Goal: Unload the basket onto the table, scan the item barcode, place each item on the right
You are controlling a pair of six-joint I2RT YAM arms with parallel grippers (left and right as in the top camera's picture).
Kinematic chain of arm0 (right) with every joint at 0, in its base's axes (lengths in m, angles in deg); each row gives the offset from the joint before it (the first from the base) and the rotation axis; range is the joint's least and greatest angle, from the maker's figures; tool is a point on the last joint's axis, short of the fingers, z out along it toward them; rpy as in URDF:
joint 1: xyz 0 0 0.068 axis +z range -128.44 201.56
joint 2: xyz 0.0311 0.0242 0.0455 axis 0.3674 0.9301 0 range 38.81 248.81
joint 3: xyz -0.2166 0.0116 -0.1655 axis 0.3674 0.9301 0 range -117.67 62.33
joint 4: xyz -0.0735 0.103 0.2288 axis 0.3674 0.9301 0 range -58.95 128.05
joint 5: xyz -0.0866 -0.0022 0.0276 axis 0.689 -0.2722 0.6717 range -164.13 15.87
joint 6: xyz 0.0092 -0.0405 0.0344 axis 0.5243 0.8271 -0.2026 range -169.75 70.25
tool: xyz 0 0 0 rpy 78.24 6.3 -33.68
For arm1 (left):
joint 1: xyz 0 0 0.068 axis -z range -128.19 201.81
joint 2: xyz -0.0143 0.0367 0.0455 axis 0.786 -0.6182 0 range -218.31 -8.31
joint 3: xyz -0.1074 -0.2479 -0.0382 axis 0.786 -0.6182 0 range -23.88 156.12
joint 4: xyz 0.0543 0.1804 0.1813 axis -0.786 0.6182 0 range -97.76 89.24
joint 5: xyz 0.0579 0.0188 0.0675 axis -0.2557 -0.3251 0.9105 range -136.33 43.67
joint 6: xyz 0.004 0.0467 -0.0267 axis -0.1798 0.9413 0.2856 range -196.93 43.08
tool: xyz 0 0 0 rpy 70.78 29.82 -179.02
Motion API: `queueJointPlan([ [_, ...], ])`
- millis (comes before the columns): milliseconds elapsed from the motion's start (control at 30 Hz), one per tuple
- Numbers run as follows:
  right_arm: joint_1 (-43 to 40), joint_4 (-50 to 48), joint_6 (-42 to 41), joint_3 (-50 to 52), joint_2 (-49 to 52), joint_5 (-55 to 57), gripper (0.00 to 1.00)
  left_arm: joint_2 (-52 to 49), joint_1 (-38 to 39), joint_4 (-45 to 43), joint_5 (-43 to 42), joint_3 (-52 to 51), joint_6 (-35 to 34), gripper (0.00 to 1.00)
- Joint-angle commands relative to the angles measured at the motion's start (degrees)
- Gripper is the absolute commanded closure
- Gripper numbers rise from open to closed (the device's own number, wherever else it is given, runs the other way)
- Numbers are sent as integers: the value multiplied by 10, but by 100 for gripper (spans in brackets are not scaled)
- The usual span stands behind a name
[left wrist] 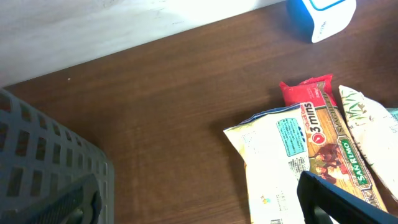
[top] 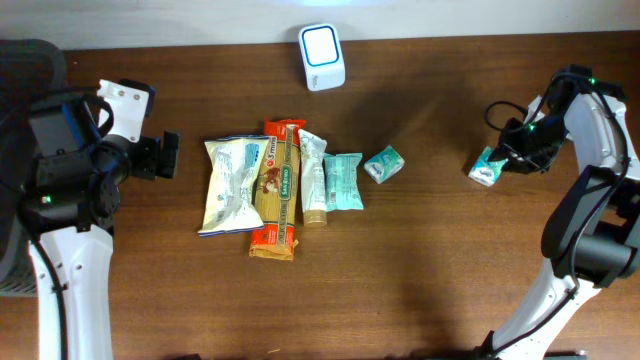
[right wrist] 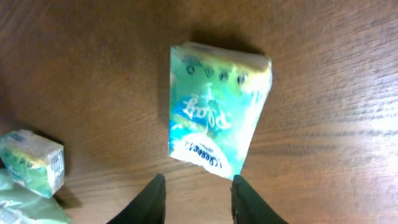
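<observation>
A teal tissue packet lies flat on the wooden table at the right; in the right wrist view this packet sits just ahead of my fingertips. My right gripper is open, its jaws a little apart, with the packet's lower corner at the right fingertip and nothing between them. The white and blue scanner stands at the table's far edge. My left gripper is wide open and empty at the left, pointing toward the row of packets.
Mid-table lies a row of goods: a white snack bag, a red pasta pack, a slim tube, a teal pouch and a small teal box. A grey basket stands at the far left.
</observation>
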Motion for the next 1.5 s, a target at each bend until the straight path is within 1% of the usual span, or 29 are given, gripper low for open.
queueJointPlan([
  [0,2,41,14,-42,-4,-11,62,7,-2,1,0,2,9,1],
  [67,7,80,49,-90,-5,-58,62,7,-2,1,0,2,9,1],
  [167,19,120,99,-151,-5,-172,61,7,-2,1,0,2,9,1],
  [233,32,129,100,-165,-5,-220,55,7,-2,1,0,2,9,1],
  [267,42,129,99,-165,-4,-230,54,7,-2,1,0,2,9,1],
  [367,92,119,99,-158,-4,-207,49,7,-2,1,0,2,9,1],
  [467,160,109,91,-146,-4,-114,40,7,-2,1,0,2,9,1],
  [567,203,99,75,-132,-4,-95,40,7,-2,1,0,2,9,1],
  [633,236,72,52,-118,-4,-90,41,7,-2,1,0,2,9,1],
  [667,251,48,33,-106,-4,-89,41,7,-2,1,0,2,9,1],
  [833,306,-85,-79,-42,-3,-76,54,7,-2,1,0,2,9,1],
  [867,323,-124,-113,-22,-3,-52,54,7,-2,1,0,2,9,1],
  [967,348,-172,-153,-3,-3,-16,55,7,-2,1,0,2,9,1],
  [1167,386,-201,-207,-3,-3,64,56,7,-2,1,0,2,9,1],
  [1267,398,-202,-232,-1,-3,104,61,7,-2,1,0,2,9,1],
  [1467,398,-229,-262,40,-3,122,62,7,-2,1,0,2,9,1],
])
